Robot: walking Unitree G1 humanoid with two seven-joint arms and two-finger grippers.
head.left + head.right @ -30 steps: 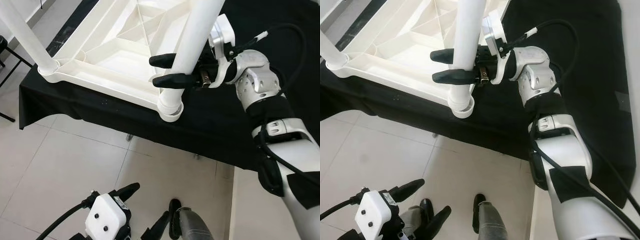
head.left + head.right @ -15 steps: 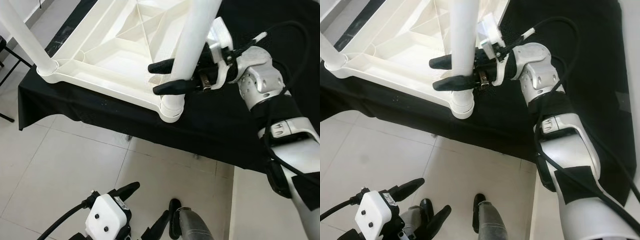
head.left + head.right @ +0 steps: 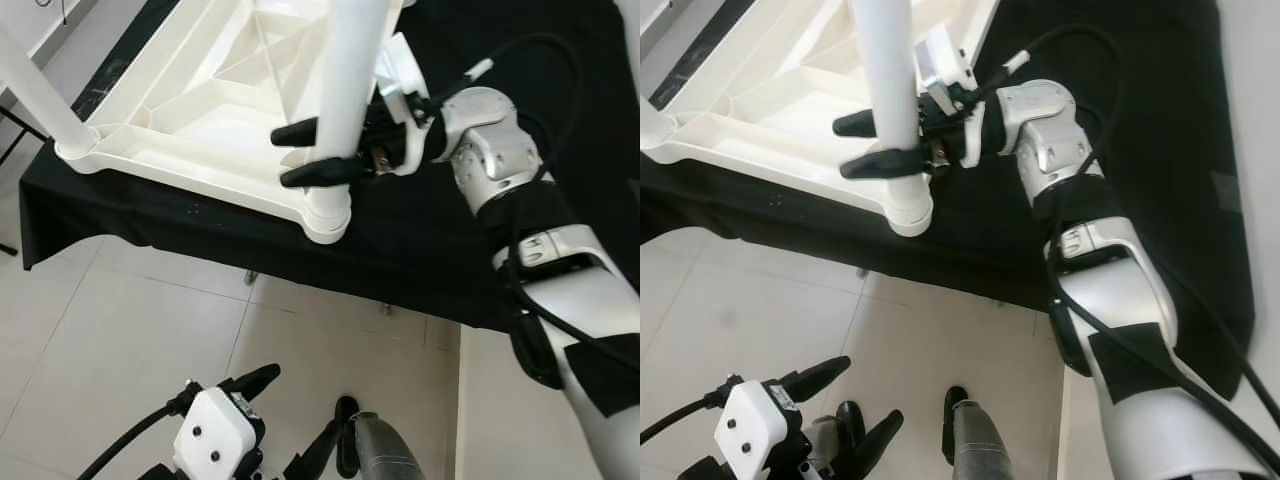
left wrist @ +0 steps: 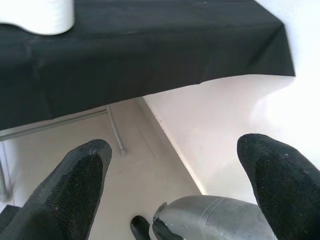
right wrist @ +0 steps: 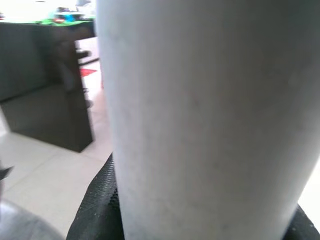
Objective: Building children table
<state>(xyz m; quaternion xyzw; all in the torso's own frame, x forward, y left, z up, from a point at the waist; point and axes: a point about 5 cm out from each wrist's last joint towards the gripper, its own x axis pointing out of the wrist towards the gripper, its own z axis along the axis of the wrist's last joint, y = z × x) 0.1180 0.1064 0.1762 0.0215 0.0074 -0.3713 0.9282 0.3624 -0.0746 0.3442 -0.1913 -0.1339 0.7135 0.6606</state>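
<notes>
An upturned white plastic children's table (image 3: pixel 200 110) lies on a black-draped bench (image 3: pixel 430 250). A white table leg (image 3: pixel 345 90) stands in its near corner socket (image 3: pixel 327 215), leaning slightly. My right gripper (image 3: pixel 287 157) is shut on that leg just above the socket, one black finger on each side. In the right wrist view the leg (image 5: pixel 200 115) sits between the fingers. Another leg (image 3: pixel 35 95) stands in the left corner socket. My left gripper (image 3: pixel 295 415) hangs low over the floor, open and holding nothing; its fingers (image 4: pixel 75 185) are spread wide.
The bench's front edge runs close to the corner socket, with tiled floor (image 3: pixel 130 330) below. My foot (image 3: pixel 385 450) stands on the tiles. A white surface (image 3: pixel 480 400) lies at the lower right. Metal bench legs (image 4: pixel 115 132) show under the cloth.
The gripped leg now stands more upright in its socket, and my right gripper has swung left with it. The whole view has shifted slightly. The left arm has not moved.
</notes>
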